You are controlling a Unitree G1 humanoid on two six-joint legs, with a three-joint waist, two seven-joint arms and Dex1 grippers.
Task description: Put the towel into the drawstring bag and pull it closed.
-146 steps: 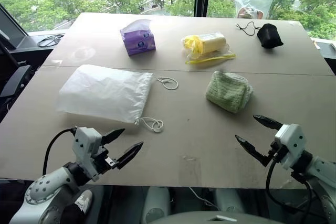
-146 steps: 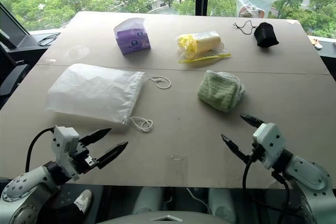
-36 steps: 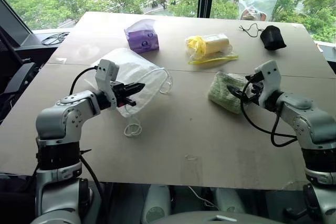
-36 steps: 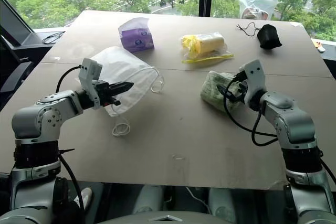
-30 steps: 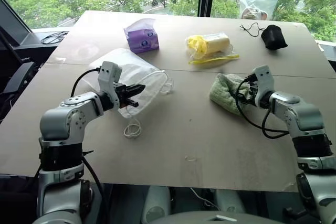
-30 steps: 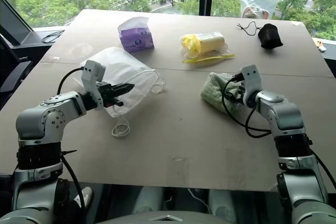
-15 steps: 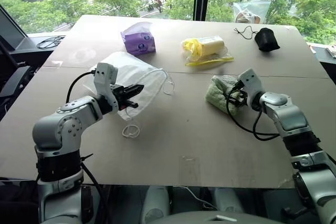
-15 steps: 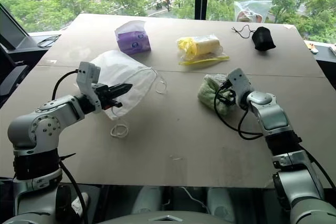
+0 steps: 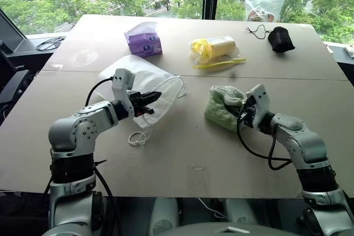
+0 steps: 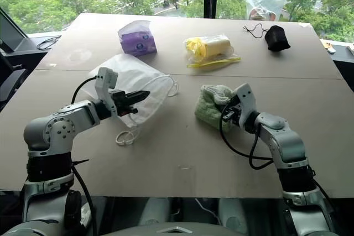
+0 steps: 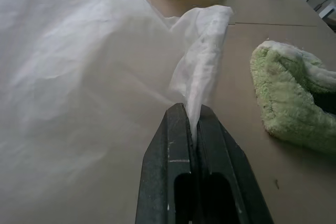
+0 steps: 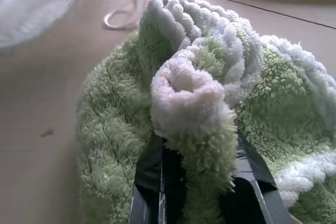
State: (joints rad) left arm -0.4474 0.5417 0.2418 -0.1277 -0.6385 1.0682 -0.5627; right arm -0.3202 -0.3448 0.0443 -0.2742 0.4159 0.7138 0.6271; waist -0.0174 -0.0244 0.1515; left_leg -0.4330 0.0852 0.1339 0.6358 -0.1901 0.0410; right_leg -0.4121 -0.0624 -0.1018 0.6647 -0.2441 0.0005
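The translucent white drawstring bag (image 9: pixel 145 79) lies on the table left of centre, its mouth edge lifted. My left gripper (image 9: pixel 152 97) is shut on that edge, and the pinched fabric (image 11: pixel 202 72) rises from between its fingers (image 11: pixel 173 145) in the left wrist view. A white cord loop (image 9: pixel 138 136) trails on the table below the bag. The pale green towel (image 9: pixel 222 107) sits bunched right of centre, close to the bag's mouth. My right gripper (image 9: pixel 244 113) is shut on the towel's right side; in the right wrist view a fold of terry (image 12: pixel 194 98) fills the space between its fingers.
Along the table's far side lie a purple tissue pack (image 9: pixel 143 40), a yellow item in clear plastic (image 9: pixel 217 49) and a small black pouch (image 9: pixel 280 39). A black cable (image 9: pixel 50 43) lies off the table's far left corner. The table's near edge (image 9: pixel 177 192) runs below both arms.
My right gripper has pushed the towel left and nearer, toward the bag, and shut on it. The left gripper has moved farther out and to the right and shut on the bag's edge.
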